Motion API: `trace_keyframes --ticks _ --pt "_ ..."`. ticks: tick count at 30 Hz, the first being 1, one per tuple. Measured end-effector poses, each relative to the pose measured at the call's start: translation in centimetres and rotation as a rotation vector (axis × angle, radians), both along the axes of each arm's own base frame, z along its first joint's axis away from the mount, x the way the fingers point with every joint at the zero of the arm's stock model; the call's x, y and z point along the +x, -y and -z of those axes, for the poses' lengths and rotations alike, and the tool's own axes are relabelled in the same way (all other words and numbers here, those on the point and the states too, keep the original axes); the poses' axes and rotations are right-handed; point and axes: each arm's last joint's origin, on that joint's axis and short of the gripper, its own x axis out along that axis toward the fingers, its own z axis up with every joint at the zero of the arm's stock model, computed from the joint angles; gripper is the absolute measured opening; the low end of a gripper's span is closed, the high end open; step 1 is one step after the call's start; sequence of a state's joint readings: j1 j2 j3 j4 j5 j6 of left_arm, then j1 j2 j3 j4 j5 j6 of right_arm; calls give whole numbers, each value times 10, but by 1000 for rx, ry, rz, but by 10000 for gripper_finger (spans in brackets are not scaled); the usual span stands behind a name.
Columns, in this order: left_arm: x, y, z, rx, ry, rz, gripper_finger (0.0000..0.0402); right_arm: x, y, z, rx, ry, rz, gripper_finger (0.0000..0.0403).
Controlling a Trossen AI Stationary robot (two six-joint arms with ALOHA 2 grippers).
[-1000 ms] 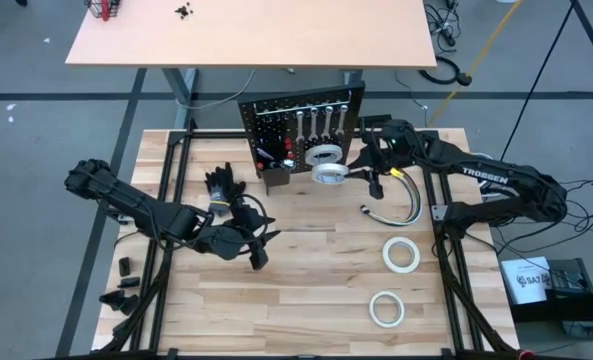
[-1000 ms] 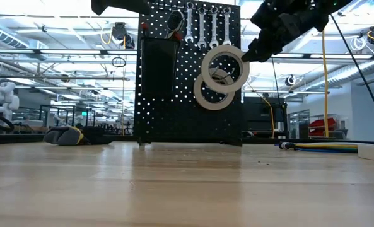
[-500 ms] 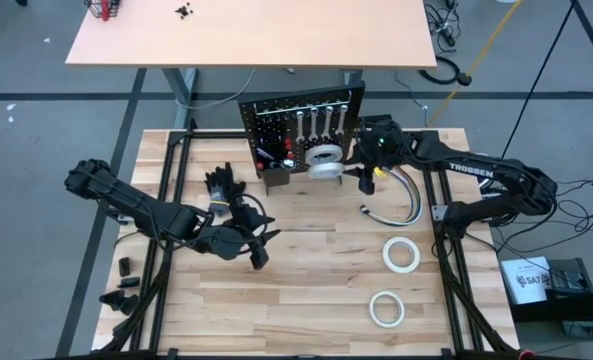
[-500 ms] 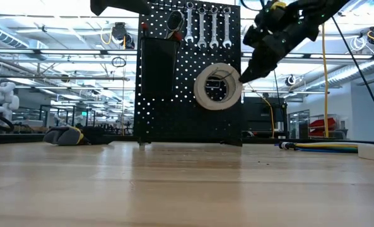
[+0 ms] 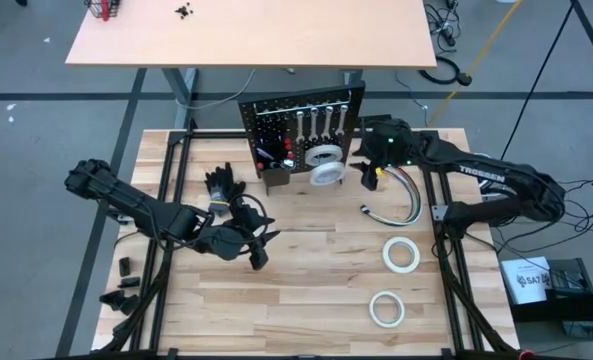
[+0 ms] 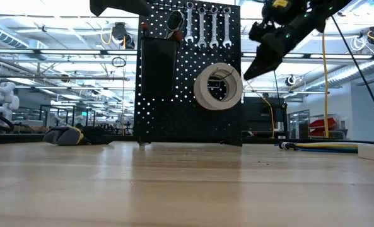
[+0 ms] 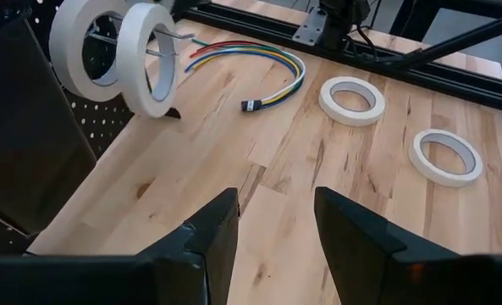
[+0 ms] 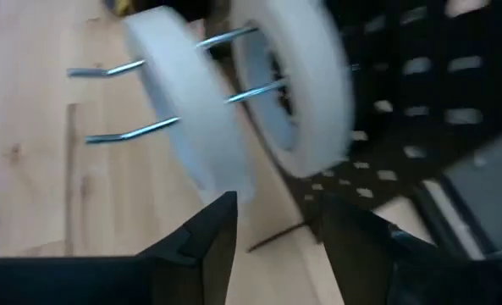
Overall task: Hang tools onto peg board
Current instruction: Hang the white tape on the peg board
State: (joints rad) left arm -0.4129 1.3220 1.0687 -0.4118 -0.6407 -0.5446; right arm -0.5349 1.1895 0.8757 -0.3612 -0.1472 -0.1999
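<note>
The black peg board (image 5: 301, 120) (image 6: 174, 94) stands at the table's far edge. Silver wrenches (image 6: 207, 26) hang along its top. Two white tape rolls (image 5: 325, 166) (image 6: 217, 86) hang side by side by their inner rims on wire hooks (image 8: 132, 68); in the right wrist view they show as a nearer roll (image 8: 187, 110) and a farther roll (image 8: 306, 80). My right gripper (image 5: 368, 176) (image 6: 255, 65) (image 8: 276, 241) is open just right of them, touching nothing. My left gripper (image 5: 260, 250) (image 7: 276, 233) hovers open over mid-table. Two more tape rolls (image 5: 401, 254) (image 5: 386, 309) lie flat at the right.
A black bin (image 6: 158, 63) is fixed to the board's left half. Black gloves (image 5: 222, 185) lie left of the board. A bundle of coloured cables (image 5: 401, 200) (image 7: 259, 63) curves on the table right of it. Bare wood stretches along the table's near side.
My right gripper has brought a tape roll down onto the wire hooks beside the other roll, let go of it, and drawn back a little toward the table's right edge while rolling its wrist. The roll now hangs on its own.
</note>
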Motion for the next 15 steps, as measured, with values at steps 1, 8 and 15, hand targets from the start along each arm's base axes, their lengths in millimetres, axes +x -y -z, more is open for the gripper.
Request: trace_keyframes --ticks 1,8,15 --pt "0 0 0 -1 1 0 160 -3 -1 -4 -16 9 12 157" --pt "0 1 0 4 -1 5 160 -16 -15 -30 52 182 42 143" --pt "0 1 0 29 -9 20 160 6 -38 -38 120 318 -96 97"
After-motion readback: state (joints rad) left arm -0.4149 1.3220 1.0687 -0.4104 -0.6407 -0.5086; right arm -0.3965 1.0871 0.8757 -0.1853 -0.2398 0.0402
